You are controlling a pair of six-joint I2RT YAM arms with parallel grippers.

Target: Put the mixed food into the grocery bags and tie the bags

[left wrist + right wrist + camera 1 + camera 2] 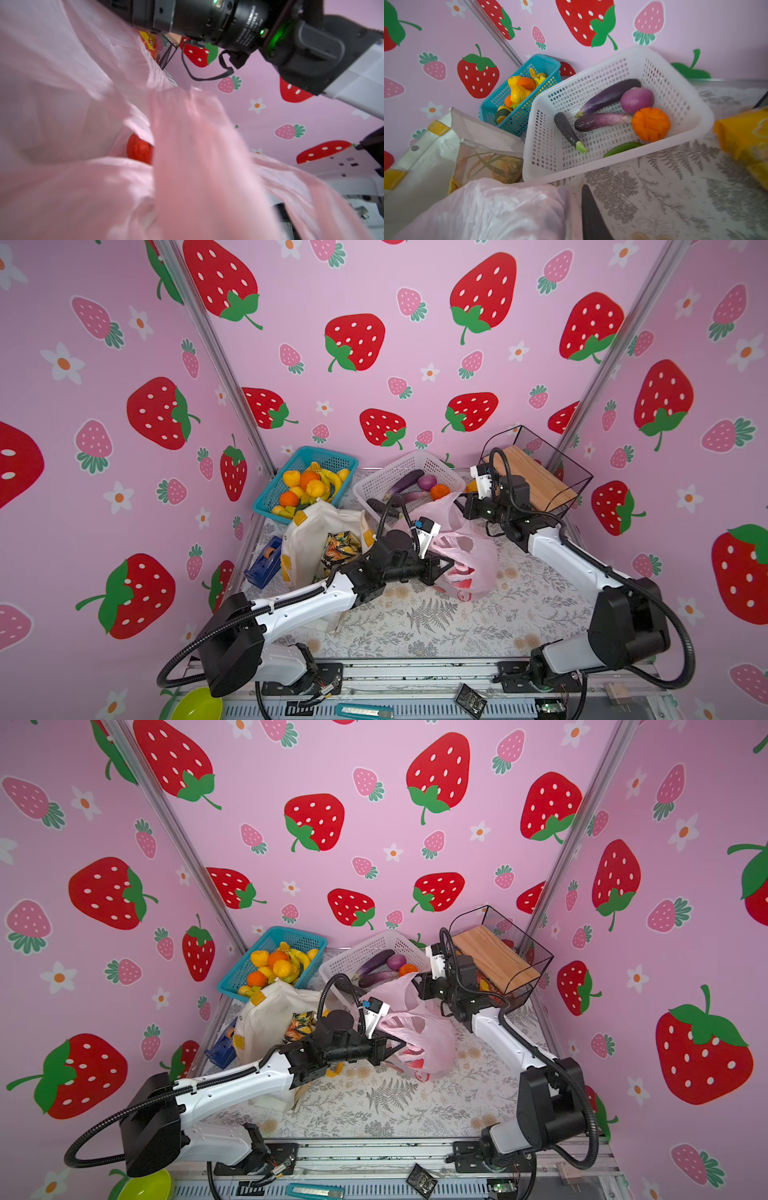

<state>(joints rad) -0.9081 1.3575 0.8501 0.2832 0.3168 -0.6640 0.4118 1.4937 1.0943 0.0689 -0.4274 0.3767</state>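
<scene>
In both top views: left hand [445, 568] stretched across the middle of the frame, clamped shut on the near edge of the pink bag [478, 560], which lies slumped on the desk [519, 614] at centre. At the bag's far rim, just right of centre, right hand [467, 508]; no telling how wide it stands. Left of centre, white tote [307, 539] upright, snack packets [340, 545] showing in its mouth. Behind, at upper centre, white basket [374, 485] with a purple onion [427, 482] inside.

Left wrist view: blurred pink plastic over most of the frame; red tomato [138, 149] inside the bag, left of centre. Hand itself out of sight.

Right wrist view: one dark finger [589, 209] at the bottom edge, just beside the bag at lower left; second finger hidden. Right of centre, the onion and an orange vegetable [651, 124] touching in the basket.
</scene>
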